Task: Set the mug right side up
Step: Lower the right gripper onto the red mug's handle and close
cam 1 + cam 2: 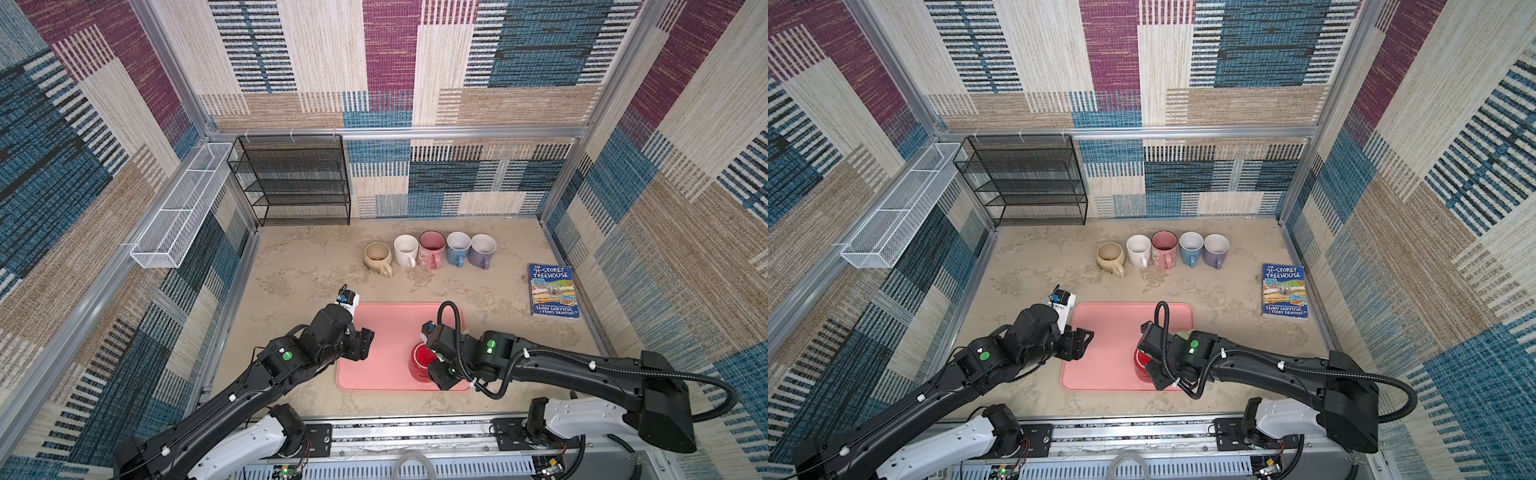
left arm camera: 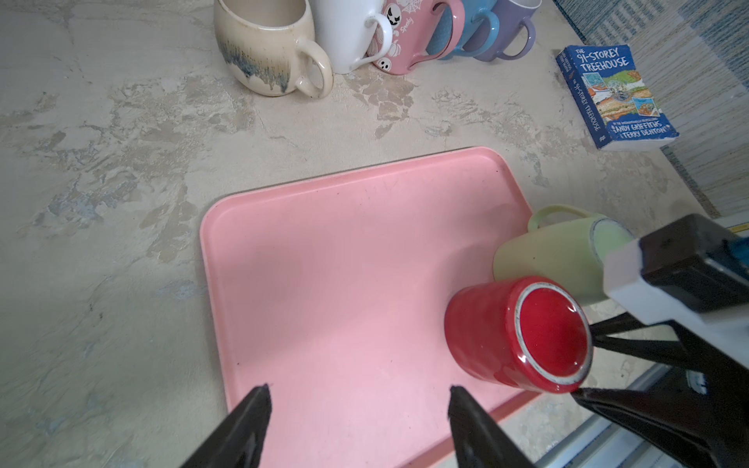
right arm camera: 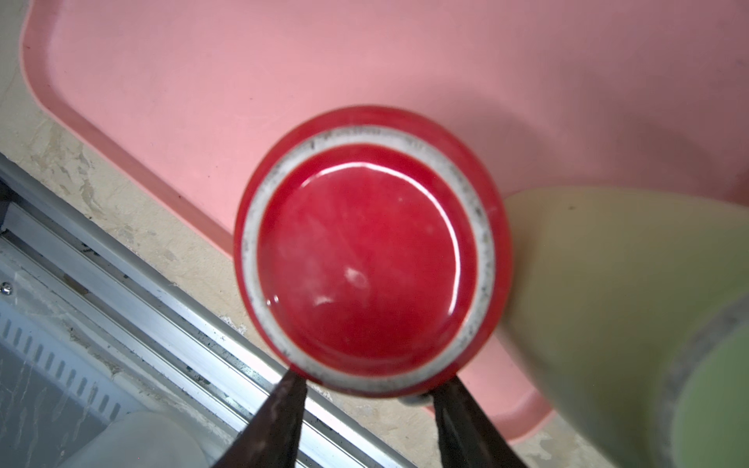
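Hovering over the left edge of the flat pink plastic tray (image 2: 324,263) on the mottled beige table (image 2: 101,162), the left gripper (image 2: 360,390) holds its jaws wide and empty. Toward the tray's near right corner, the glossy red ceramic mug (image 2: 486,328) stands upside down, just beside a pale green upturned mug (image 2: 543,259). The right gripper (image 3: 371,379) straddles the red mug's near right side, jaws partly apart; I cannot tell whether they clamp it.

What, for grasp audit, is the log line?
red mug: inverted on tray | right gripper: at mug, grip unclear | left gripper: open
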Action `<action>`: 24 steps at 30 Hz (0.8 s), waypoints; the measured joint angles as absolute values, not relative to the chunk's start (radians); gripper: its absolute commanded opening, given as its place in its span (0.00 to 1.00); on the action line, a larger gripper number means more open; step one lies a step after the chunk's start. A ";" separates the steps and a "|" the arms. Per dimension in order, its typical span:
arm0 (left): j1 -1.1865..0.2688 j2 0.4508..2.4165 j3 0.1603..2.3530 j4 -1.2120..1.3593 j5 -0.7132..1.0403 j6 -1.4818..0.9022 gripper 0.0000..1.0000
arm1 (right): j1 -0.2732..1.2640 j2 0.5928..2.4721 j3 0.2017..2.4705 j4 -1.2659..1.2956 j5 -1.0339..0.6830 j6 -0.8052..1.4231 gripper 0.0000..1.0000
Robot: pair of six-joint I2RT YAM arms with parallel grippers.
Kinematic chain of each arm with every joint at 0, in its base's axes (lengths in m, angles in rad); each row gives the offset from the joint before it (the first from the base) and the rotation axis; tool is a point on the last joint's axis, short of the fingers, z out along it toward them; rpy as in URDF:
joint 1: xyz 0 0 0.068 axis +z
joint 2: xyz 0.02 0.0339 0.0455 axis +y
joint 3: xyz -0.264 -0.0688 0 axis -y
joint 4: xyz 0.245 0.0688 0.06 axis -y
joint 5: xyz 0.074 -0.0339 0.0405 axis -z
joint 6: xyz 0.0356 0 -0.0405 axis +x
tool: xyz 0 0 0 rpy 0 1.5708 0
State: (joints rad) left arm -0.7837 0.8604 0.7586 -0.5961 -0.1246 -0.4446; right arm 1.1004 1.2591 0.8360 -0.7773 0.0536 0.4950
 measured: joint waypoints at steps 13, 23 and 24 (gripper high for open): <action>-0.784 0.790 0.736 -0.608 -0.125 -0.446 0.74 | 1.100 1.458 0.955 -0.678 0.081 0.447 0.40; -0.784 0.738 0.770 -0.695 -0.133 -0.445 0.74 | 1.094 1.657 1.105 -0.589 0.100 0.385 0.41; -0.784 0.731 0.772 -0.709 -0.136 -0.445 0.74 | 1.093 1.675 1.124 -0.582 0.099 0.376 0.41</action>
State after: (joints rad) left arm -0.7837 0.7315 0.7723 -0.7086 -0.1360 -0.4450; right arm 1.0927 1.6752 1.1236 -0.5819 0.0994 0.3756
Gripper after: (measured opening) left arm 0.743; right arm 0.411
